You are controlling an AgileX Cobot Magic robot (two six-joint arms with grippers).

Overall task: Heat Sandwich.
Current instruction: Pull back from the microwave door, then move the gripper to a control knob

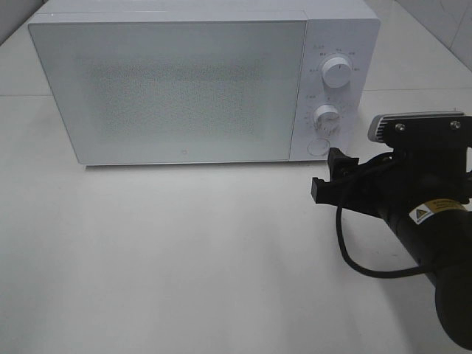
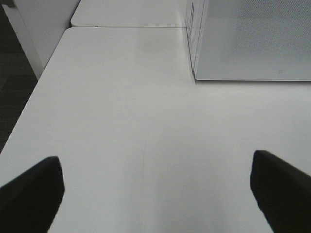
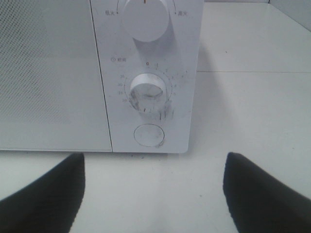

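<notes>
The sandwich is out of view in every frame. A white microwave [image 1: 177, 88] stands at the back of the table with its door shut. My right gripper [image 1: 330, 173] hovers just in front of the control panel, below the round button [image 1: 318, 146]. In the right wrist view that gripper [image 3: 153, 199] is open with nothing between its fingers, facing the button [image 3: 149, 135] and the timer knob [image 3: 150, 92]. My left gripper [image 2: 155, 194] is open and empty over bare table, with the microwave's [image 2: 252, 39] front corner ahead of it. The left arm is outside the exterior high view.
The panel carries an upper knob [image 1: 338, 74] and a lower knob [image 1: 325, 116]. The white table [image 1: 184, 258] stretches in front of the microwave. In the left wrist view the table's side edge [image 2: 29, 121] drops to a dark floor. A black cable [image 1: 354, 258] loops under the right arm.
</notes>
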